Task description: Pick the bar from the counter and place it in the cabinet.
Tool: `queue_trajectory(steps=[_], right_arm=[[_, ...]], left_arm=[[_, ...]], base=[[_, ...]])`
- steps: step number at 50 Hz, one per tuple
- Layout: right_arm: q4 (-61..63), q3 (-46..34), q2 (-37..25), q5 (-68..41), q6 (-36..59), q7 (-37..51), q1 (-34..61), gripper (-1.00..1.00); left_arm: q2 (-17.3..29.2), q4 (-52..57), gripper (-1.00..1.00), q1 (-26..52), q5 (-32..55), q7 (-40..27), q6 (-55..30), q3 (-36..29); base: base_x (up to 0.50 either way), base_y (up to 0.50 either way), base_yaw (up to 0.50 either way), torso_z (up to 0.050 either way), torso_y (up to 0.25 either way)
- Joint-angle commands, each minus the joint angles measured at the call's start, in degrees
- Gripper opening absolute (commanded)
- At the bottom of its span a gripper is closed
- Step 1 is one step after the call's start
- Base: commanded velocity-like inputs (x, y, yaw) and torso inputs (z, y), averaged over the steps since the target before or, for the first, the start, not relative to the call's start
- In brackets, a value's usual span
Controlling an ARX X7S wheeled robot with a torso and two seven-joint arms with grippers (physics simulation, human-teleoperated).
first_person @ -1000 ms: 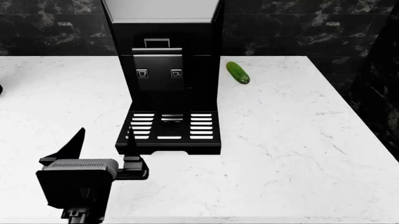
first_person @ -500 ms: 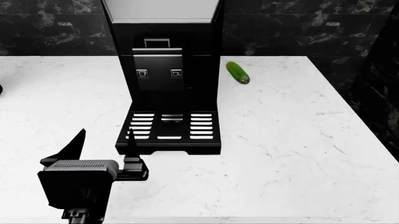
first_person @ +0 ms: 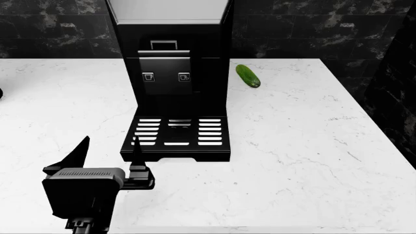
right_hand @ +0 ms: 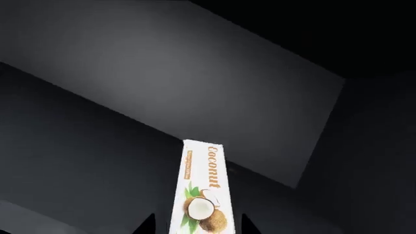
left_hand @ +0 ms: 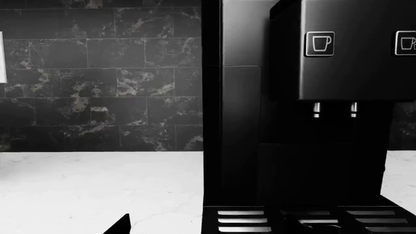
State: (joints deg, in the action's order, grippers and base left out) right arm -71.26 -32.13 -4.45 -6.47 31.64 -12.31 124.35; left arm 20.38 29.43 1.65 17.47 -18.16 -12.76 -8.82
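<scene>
The bar (right_hand: 200,190), a white wrapper with "Coconut" print and a coconut picture, shows only in the right wrist view. It sticks out forward between the two dark fingertips of my right gripper (right_hand: 198,225), which is shut on it inside a dark cabinet (right_hand: 195,83) with grey panel walls. The right gripper is out of the head view. My left gripper (first_person: 109,155) is open and empty, low over the white marble counter (first_person: 299,146), just left of the coffee machine's drip tray (first_person: 175,134). One of its fingertips (left_hand: 122,225) shows in the left wrist view.
A black coffee machine (first_person: 172,58) stands at the back middle of the counter; it also fills the right half of the left wrist view (left_hand: 312,122). A green cucumber (first_person: 248,75) lies to its right. Dark marbled wall tiles (left_hand: 97,92) run behind. The counter's right edge (first_person: 364,122) meets a dark side.
My left gripper has sunk very slightly toward the counter's front edge. Nothing else in the head view has moved.
</scene>
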Motion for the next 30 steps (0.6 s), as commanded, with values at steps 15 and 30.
queue_trajectory(steps=[15,30], right_arm=[[-3.68,2.88,-0.16,3.02,-1.07,-3.9,-3.22,1.0],[41.62,13.01,-8.58,-3.08,15.74,2.41,-13.62,1.0]], left_arm=[[0.31,-0.32,1.0,0.07,-0.13,-0.42,0.07,-0.62],[0.59,-0.02,1.0,0.28,-0.21,-0.71,-0.33,-1.08]], base=[[0.0,0.0,0.0,0.0,0.0],[0.0,0.0,0.0,0.0,0.0]])
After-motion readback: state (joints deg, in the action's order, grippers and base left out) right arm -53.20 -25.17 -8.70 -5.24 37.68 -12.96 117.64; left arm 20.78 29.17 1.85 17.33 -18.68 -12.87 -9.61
